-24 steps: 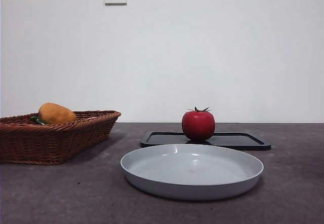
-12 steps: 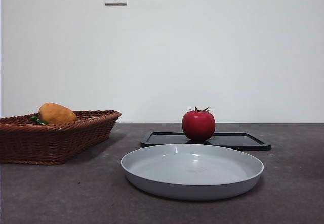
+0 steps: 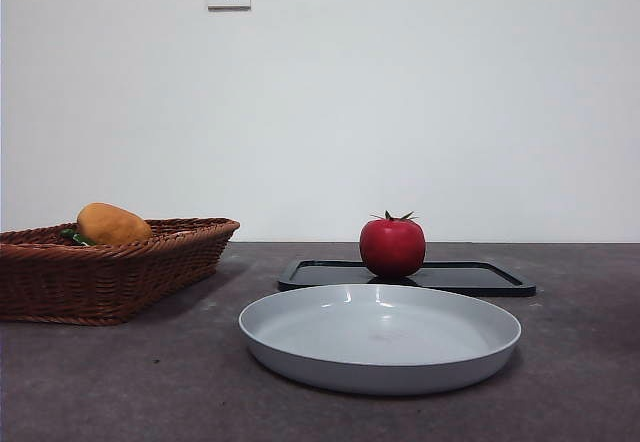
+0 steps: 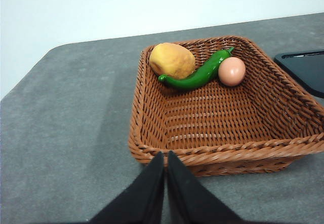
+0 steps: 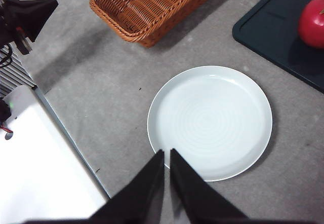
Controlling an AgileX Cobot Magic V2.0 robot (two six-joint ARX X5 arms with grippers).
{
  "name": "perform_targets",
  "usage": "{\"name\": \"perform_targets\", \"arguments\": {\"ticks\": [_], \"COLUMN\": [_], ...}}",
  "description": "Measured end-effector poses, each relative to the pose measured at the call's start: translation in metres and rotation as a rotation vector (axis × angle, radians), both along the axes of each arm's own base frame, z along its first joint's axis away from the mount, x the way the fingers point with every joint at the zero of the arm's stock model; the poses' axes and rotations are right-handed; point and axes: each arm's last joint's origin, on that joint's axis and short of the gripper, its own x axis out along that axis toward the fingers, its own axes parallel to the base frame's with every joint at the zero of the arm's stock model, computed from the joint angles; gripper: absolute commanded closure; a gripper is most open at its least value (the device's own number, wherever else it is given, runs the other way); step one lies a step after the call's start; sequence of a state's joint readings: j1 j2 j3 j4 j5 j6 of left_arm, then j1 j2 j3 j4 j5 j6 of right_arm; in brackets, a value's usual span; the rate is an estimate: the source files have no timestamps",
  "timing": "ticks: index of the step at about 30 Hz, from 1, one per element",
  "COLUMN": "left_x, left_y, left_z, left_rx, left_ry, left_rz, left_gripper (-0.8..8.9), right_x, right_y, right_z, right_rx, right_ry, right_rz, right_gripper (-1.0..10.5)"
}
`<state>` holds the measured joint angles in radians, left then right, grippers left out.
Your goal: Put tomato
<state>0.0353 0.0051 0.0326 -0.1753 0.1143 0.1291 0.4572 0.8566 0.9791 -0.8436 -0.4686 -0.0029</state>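
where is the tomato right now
In the front view the tomato stands on the black tray, right of centre, just behind the empty grey plate and well right of the wicker basket.

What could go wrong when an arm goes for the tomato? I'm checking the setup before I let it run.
The tomato is round and glossy and stands free on the black tray, so a poorly centred grasp might squeeze it out or roll it. The tray's raised rim could snag low jaws. Both the left gripper and the right gripper are shut and away from it, so whichever goes must open first.
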Motion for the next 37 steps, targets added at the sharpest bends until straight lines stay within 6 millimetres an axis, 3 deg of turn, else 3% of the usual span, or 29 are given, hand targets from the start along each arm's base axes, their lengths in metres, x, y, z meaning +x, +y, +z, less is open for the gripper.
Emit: {"name": "perform_targets", "arguments": {"ticks": [15, 23, 30, 37], "left_x": [0.000, 0.000, 0.000, 0.000], "left_y": [0.000, 0.000, 0.000, 0.000], "left_z": [0.000, 0.000, 0.000, 0.000], "left_rx": [0.000, 0.000, 0.000, 0.000], "left_ry": [0.000, 0.000, 0.000, 0.000], "left_rz": [0.000, 0.000, 0.000, 0.000], "left_gripper": [8.05, 8.05, 8.05, 8.05], "right_x": [-0.002, -0.015, -0.032, -0.037], "right_y": [-0.001, -0.033, -0.063, -0.073], "right_z": [0.001, 0.011, -0.040, -0.104], "right_rx": [-0.001, 0.041, 0.034, 0.012], "right_ry": [-0.008, -0.347, -0.585, -0.697], "right_rz": [-0.001, -0.167, -0.445, -0.633], "right_gripper": [9.4, 9.4, 9.4, 9.4]}}
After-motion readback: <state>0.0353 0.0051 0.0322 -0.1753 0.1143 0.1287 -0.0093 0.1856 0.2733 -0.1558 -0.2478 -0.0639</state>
